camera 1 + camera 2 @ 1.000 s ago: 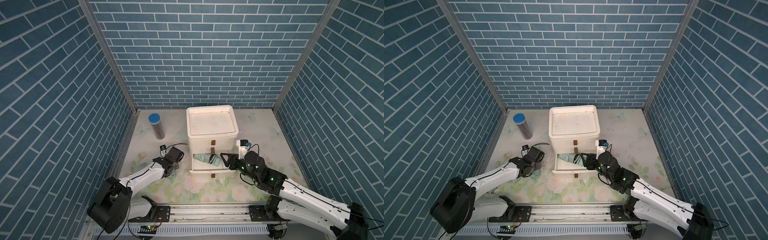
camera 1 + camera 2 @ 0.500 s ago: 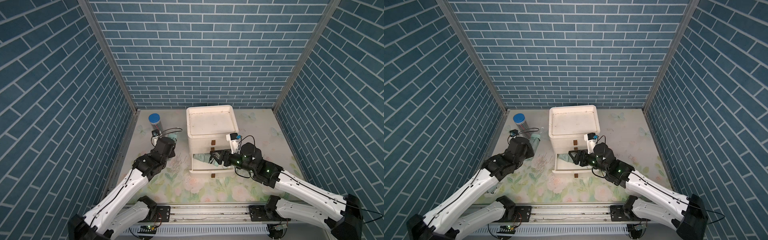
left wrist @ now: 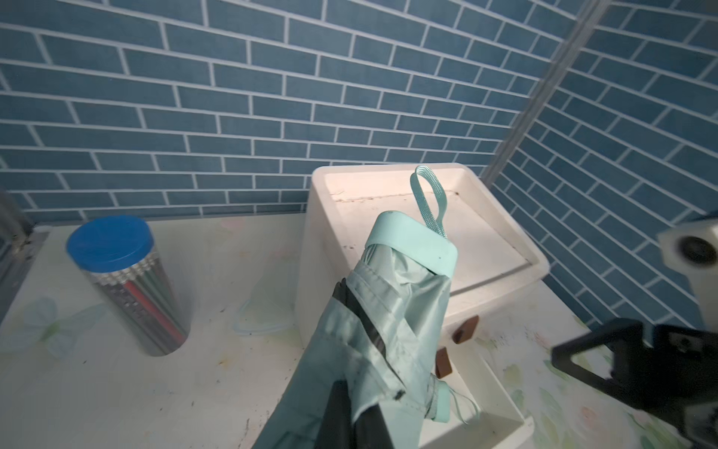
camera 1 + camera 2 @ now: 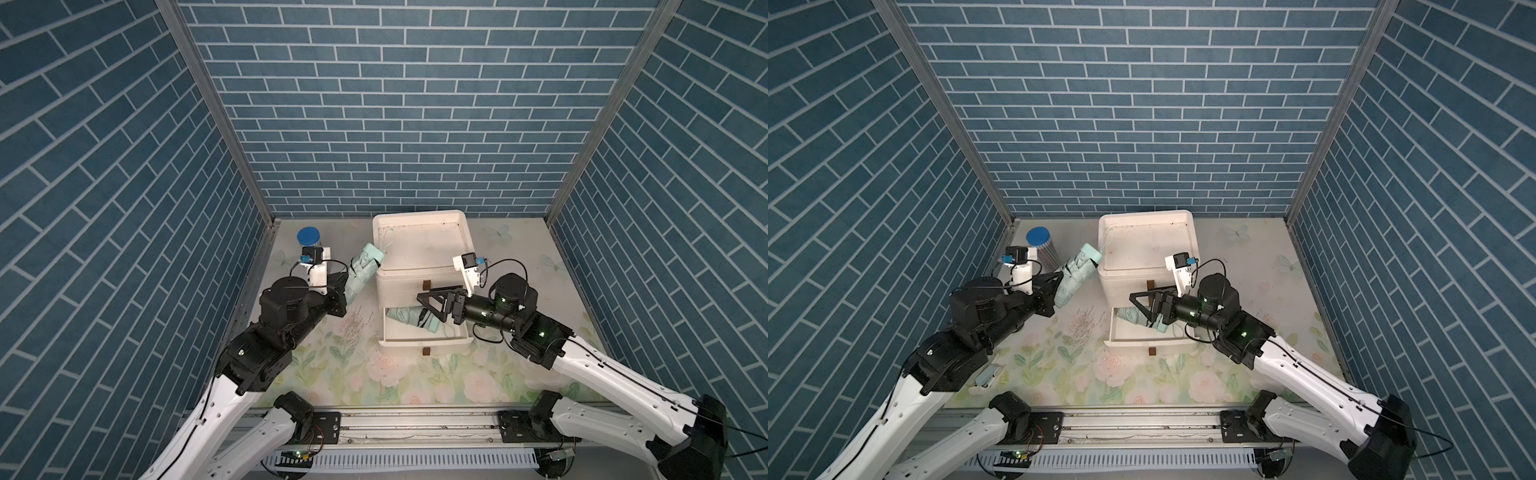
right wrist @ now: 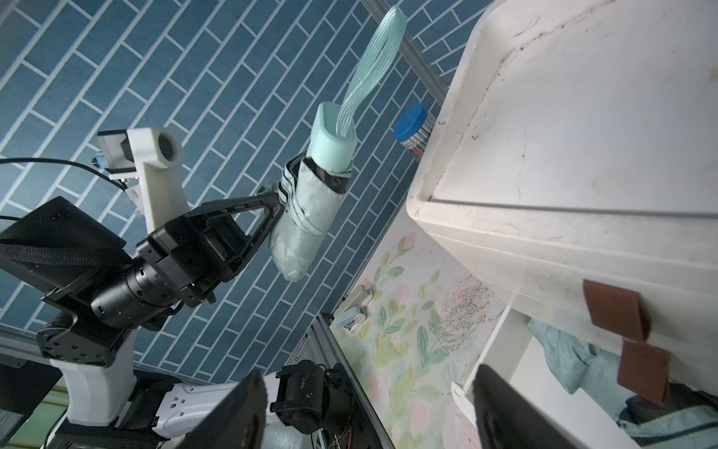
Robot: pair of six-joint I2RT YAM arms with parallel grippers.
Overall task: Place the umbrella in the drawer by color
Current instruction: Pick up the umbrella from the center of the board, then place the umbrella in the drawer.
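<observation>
The left gripper (image 4: pixel 348 286) pinches a folded mint umbrella (image 4: pixel 363 270) around its canopy. It holds the umbrella off the tabletop (image 4: pixel 415 374), tilted with the handle cap and wrist strap uppermost, just beside the left wall of the white drawer unit (image 4: pixel 399 286). The unit stands near the middle of the tabletop's back edge. Its lower drawer (image 4: pixel 424 343) is pulled out, and a second umbrella (image 4: pixel 405 324) of the same mint colour lies inside. The right gripper (image 4: pixel 430 307) hovers over that drawer with its jaws spread wide, gripping nothing. A blue-lidded canister (image 4: pixel 308 239) stands near the back-left corner.
</observation>
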